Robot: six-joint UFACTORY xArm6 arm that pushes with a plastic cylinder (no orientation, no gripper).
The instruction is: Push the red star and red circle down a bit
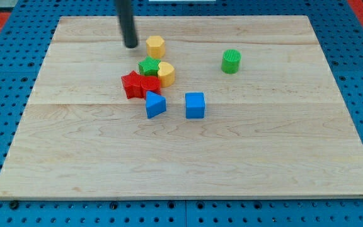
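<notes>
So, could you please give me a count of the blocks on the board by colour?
Red: 2, the red star and red circle
Yellow: 2
Green: 2
Blue: 2
Total: 8

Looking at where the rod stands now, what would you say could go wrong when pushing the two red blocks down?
My tip stands toward the view's top from the cluster, apart from it. A straight push down would likely meet the red star first, dragging it along. The blue triangle sits against the red circle below, so it may get shoved too. The red star could slip off sideways and separate.
</notes>
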